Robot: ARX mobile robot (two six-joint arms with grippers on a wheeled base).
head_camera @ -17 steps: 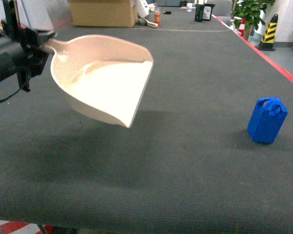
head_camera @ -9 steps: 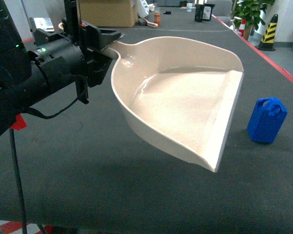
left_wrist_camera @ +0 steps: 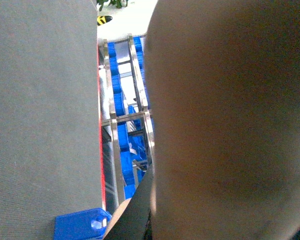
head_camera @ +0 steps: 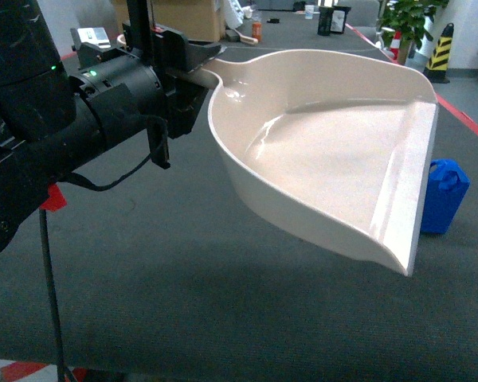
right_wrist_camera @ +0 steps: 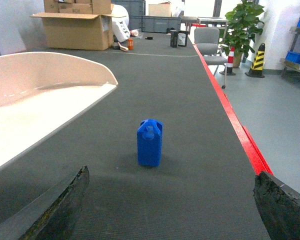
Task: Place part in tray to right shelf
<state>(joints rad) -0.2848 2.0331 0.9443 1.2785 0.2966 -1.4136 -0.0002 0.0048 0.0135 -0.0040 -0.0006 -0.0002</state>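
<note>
The cream tray [head_camera: 334, 151] hangs tilted above the dark table, its handle clamped in my left gripper [head_camera: 195, 70], which is shut on it. The tray's front lip hides the left side of the blue part [head_camera: 446, 195], which stands upright on the table. In the left wrist view the tray's handle end fills the right side, with the part [left_wrist_camera: 82, 226] at the bottom left. A steel shelf [left_wrist_camera: 140, 120] with blue crates shows beyond the table edge. My right gripper [right_wrist_camera: 170, 210] is open, facing the part [right_wrist_camera: 150, 142], with the tray [right_wrist_camera: 40, 100] to its left.
A red strip [right_wrist_camera: 240, 130] marks the table's right edge, with floor beyond it. At the far end sit a cardboard box [right_wrist_camera: 77, 27] and small items. A chair [right_wrist_camera: 207, 37], a plant [right_wrist_camera: 245, 22] and a striped post [right_wrist_camera: 259, 60] stand off the table.
My left arm has swung the tray to the right and closer to the head camera. Its lip now covers part of the blue part, which has not moved.
</note>
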